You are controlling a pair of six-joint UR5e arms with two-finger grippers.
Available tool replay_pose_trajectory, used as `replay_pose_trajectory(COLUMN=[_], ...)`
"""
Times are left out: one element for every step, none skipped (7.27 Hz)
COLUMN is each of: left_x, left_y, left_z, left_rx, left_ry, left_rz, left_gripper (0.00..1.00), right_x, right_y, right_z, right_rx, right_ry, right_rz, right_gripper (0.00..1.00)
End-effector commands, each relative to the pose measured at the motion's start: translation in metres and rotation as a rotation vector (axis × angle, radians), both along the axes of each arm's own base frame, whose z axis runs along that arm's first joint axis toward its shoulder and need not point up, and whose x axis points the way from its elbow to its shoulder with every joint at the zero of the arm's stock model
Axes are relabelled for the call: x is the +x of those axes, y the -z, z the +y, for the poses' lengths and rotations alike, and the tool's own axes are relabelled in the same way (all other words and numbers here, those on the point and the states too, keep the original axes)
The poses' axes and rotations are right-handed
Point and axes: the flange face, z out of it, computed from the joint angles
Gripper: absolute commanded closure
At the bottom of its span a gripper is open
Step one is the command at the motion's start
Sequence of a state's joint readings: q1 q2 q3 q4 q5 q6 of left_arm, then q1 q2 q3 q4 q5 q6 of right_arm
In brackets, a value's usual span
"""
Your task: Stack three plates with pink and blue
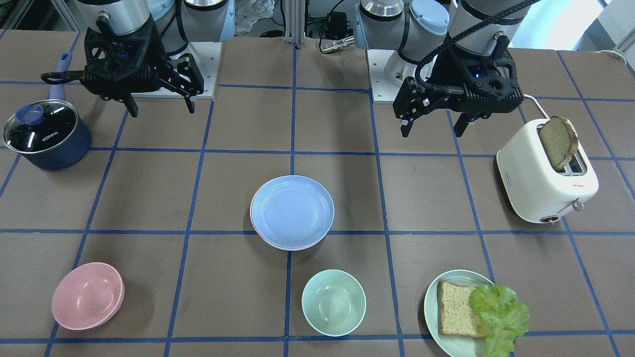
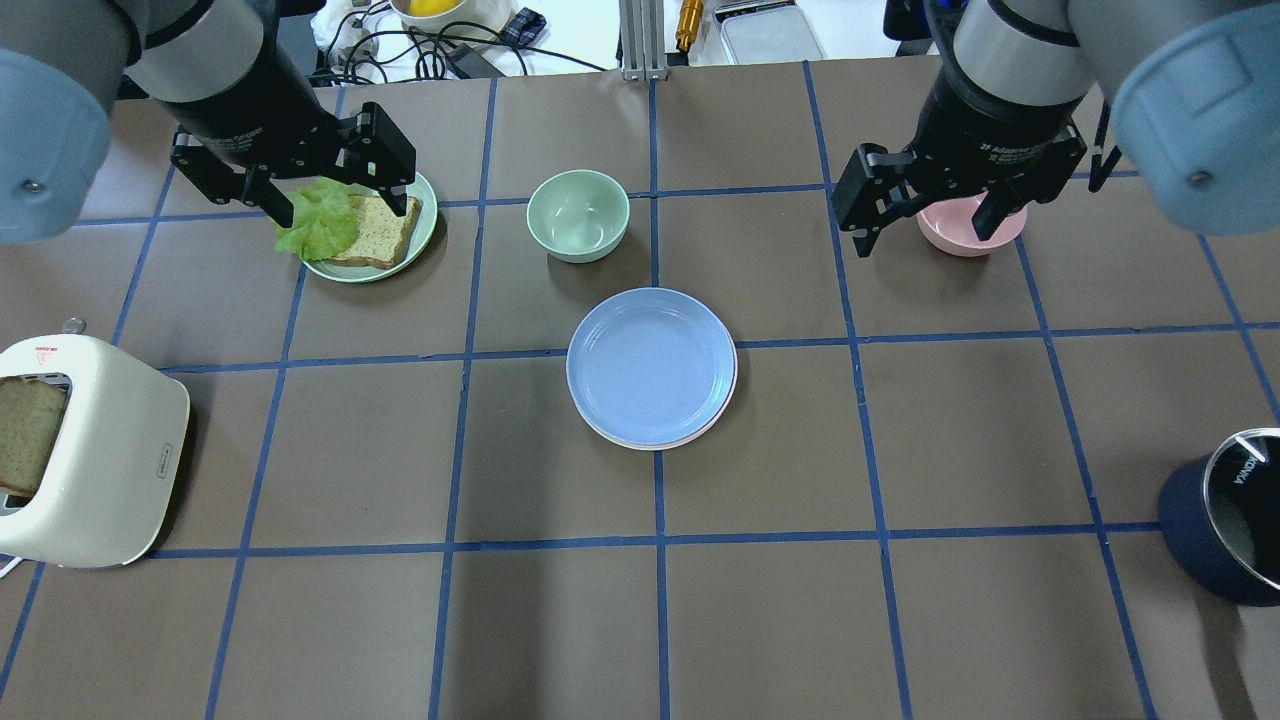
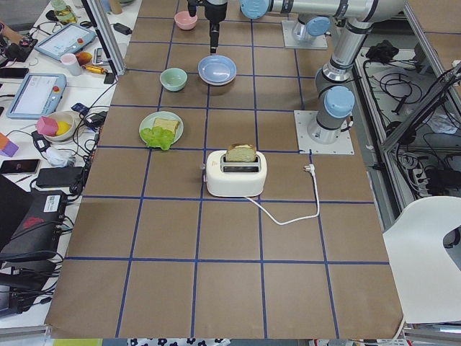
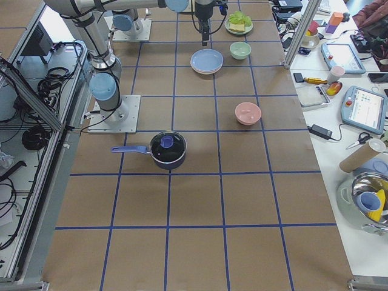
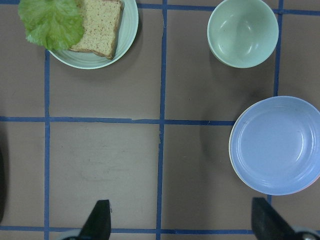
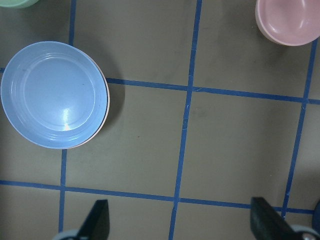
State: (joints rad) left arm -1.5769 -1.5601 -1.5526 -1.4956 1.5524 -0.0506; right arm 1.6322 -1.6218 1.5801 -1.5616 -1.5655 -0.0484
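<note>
A pale blue plate (image 1: 291,210) (image 2: 651,363) lies on top of a stack in the middle of the table. A pink rim (image 2: 660,446) (image 6: 106,107) shows under it. The cream-white plate is hidden; I cannot tell whether it is in the stack. My left gripper (image 2: 343,205) (image 1: 431,130) is open and empty, raised above the mint-green plate's side of the table. My right gripper (image 2: 925,235) (image 1: 161,109) is open and empty, raised near the pink bowl. The stack shows at the right edge of the left wrist view (image 5: 277,145) and at the upper left of the right wrist view (image 6: 52,92).
A mint-green plate (image 2: 400,268) (image 1: 430,312) holds bread and lettuce. A mint bowl (image 2: 578,213) and a pink bowl (image 2: 965,225) stand at the far side. A white toaster (image 2: 85,450) with bread is at the left, a dark blue lidded pot (image 2: 1235,515) at the right.
</note>
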Motion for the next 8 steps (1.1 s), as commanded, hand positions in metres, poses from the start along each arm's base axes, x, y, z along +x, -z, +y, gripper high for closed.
replay_pose_trajectory(left_x=[0.0000,0.0001,0.0009,0.0027,0.0026,0.0020,0.0018,0.0015], left_y=[-0.0007,-0.0001,-0.0022,-0.0038,-0.0030,-0.0030,-0.0030,-0.0023], left_z=[0.0000,-0.0007,-0.0002,-0.0005,-0.0004,-0.0003,-0.0003,-0.0009], left_rx=[0.000,0.000,-0.003,-0.007,-0.005,-0.005,-0.005,-0.003], left_ry=[0.000,0.000,0.002,0.006,0.005,-0.001,0.000,-0.002], left_rz=[0.000,-0.002,-0.009,-0.028,-0.027,-0.020,-0.018,-0.015], left_gripper=[0.00,0.00,0.00,0.00,0.00,0.00,0.00,0.00], right_x=[0.0001,0.0000,-0.0001,-0.0001,-0.0002,-0.0002,-0.0002,-0.0002], right_y=[-0.0038,-0.0031,-0.0036,-0.0036,-0.0036,-0.0035,-0.0035,-0.0036], right_z=[0.0022,0.0017,0.0024,0.0024,0.0024,0.0025,0.0025,0.0024], right_rx=[-0.010,-0.009,-0.009,-0.008,-0.009,-0.007,-0.007,-0.009], right_ry=[0.004,0.005,0.040,0.044,0.039,0.036,0.033,0.025], right_rz=[-0.003,-0.002,-0.003,-0.003,-0.001,-0.001,-0.001,-0.001], right_gripper=[0.00,0.00,0.00,0.00,0.00,0.00,0.00,0.00])
